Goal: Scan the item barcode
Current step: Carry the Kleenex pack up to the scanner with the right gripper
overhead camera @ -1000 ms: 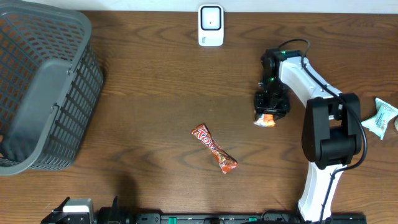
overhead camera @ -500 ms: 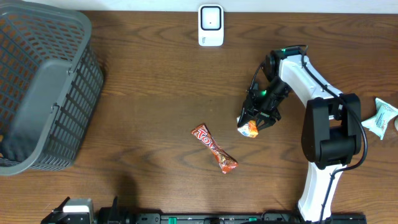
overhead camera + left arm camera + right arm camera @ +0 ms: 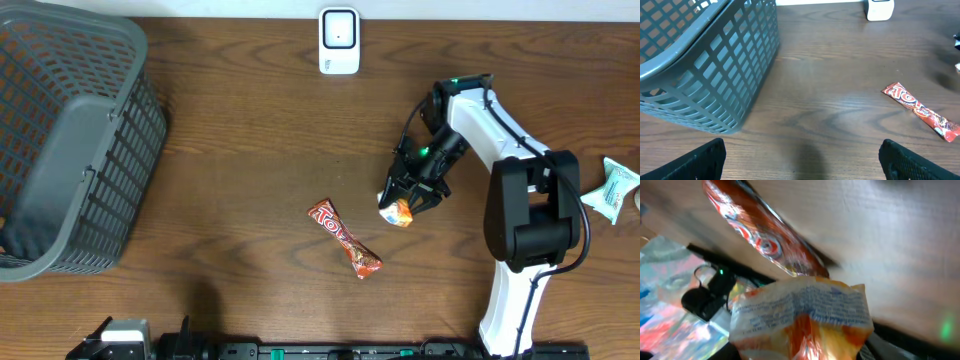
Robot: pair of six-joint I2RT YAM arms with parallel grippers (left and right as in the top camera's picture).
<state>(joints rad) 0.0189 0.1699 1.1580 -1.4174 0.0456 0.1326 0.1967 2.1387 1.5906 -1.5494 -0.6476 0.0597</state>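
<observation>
Swung leftward, right claw (image 3: 402,203) grips crinkly orange-white packet (image 3: 805,310); left claw (image 3: 800,157) gapes wide

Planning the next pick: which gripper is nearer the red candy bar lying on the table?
Right. The right gripper, shut on an orange packet, hovers just right of and beyond the red candy bar. The left gripper sits open, well back on the bar's left.

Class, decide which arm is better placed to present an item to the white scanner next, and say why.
Right. The right gripper holds the orange packet, not far from the scanner. The left gripper stands open and holds nothing.
</observation>
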